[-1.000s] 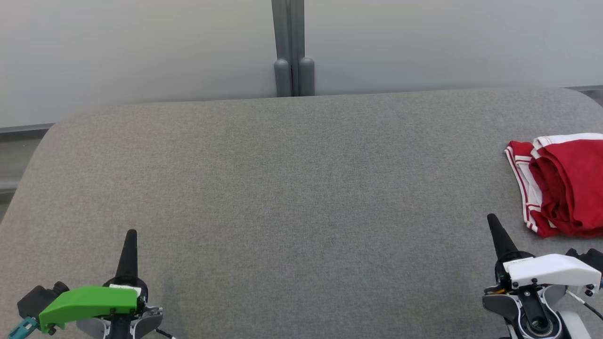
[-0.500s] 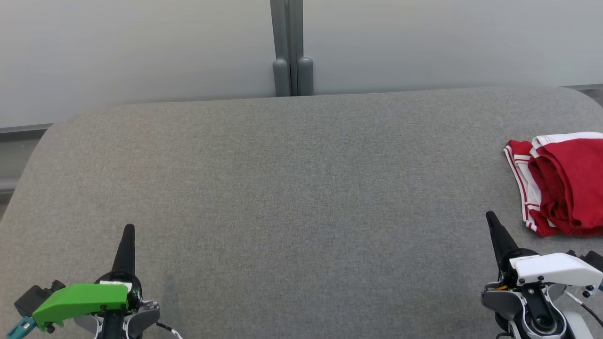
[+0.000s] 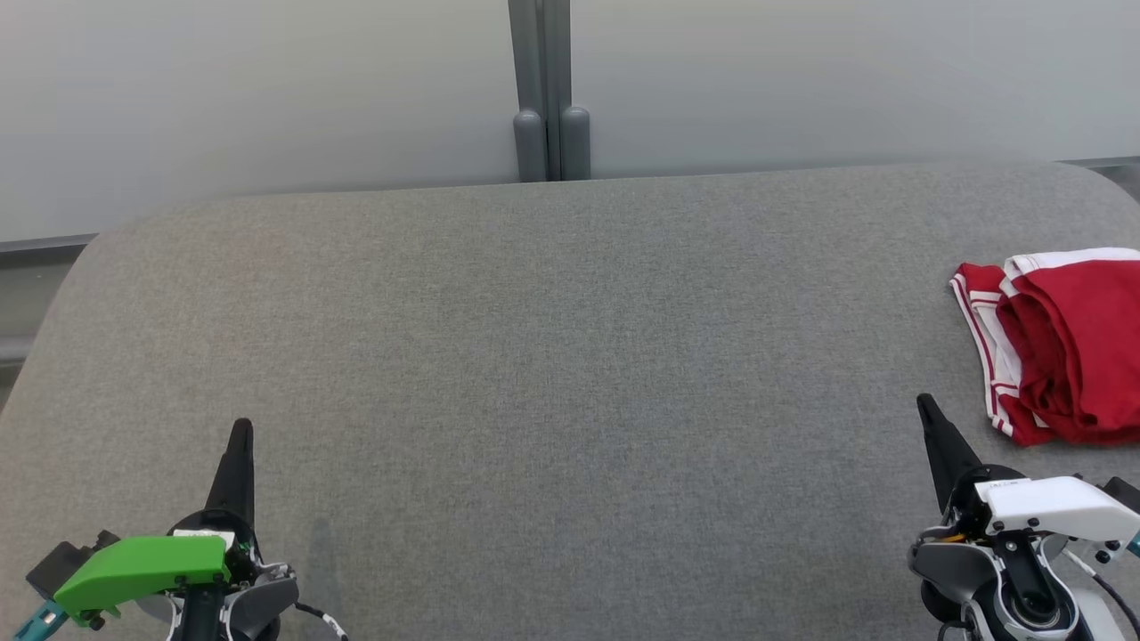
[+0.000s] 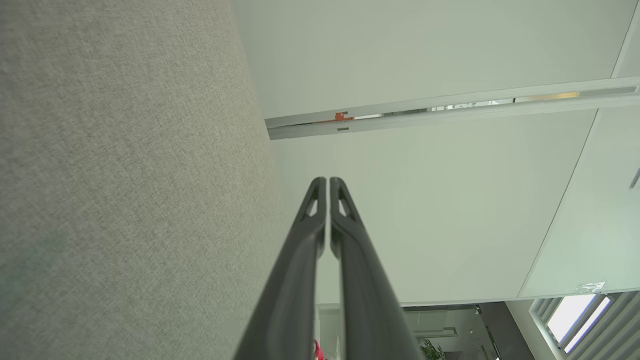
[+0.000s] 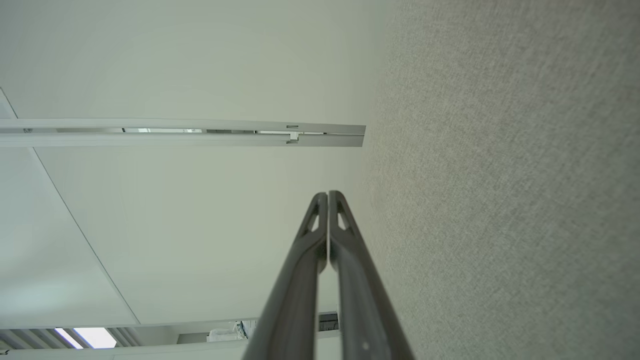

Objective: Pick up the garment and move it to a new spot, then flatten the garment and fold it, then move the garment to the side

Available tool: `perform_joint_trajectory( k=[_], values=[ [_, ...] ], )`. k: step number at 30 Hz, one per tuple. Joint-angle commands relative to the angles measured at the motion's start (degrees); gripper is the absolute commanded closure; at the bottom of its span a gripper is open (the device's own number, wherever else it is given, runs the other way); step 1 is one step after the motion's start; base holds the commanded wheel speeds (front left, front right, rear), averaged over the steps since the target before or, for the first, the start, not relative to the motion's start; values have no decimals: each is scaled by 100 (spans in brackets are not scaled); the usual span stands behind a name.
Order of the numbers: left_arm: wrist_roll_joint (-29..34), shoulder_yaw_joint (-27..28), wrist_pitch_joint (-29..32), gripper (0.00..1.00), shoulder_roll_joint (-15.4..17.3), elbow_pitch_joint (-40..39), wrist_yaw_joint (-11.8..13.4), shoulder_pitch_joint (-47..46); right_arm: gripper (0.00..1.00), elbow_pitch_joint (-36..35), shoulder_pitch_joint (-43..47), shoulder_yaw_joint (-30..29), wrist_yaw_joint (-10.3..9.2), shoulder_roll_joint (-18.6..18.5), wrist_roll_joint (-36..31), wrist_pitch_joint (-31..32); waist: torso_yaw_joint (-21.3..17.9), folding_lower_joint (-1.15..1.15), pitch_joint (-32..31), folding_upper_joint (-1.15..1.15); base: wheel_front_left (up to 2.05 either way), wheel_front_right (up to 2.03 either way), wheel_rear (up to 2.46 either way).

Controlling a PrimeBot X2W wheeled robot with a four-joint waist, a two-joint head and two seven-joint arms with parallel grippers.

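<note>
You've one red garment [image 3: 1069, 347] folded at the padded table's [image 3: 534, 356] right edge; your left gripper [image 3: 240, 429] and right gripper [image 3: 926, 405] are both closed, empty

Grey fabric table [image 3: 534, 356] — folded red garment [image 3: 1060, 347] at right edge.
</note>
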Motion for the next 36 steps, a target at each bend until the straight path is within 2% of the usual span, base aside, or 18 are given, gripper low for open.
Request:
perform_joint_trajectory(
  k=[1, 13, 36],
  values=[
    [-126, 33, 28, 100, 44, -41, -36, -109, 100, -45, -75, -21, 1, -5, 114, 34, -2, 0, 1, 0, 0, 0, 0],
    [-577, 69, 150, 100, 47, -76, -41, -119, 100, -69, -69, -64, 0, 25, 580, 156, -18, 0, 8, 0, 0, 0, 0],
    [-544, 66, 149, 100, 46, -70, -42, -109, 100, -66, -67, -59, 0, 21, 559, 151, -18, 0, 8, 0, 0, 0, 0]
  ],
)
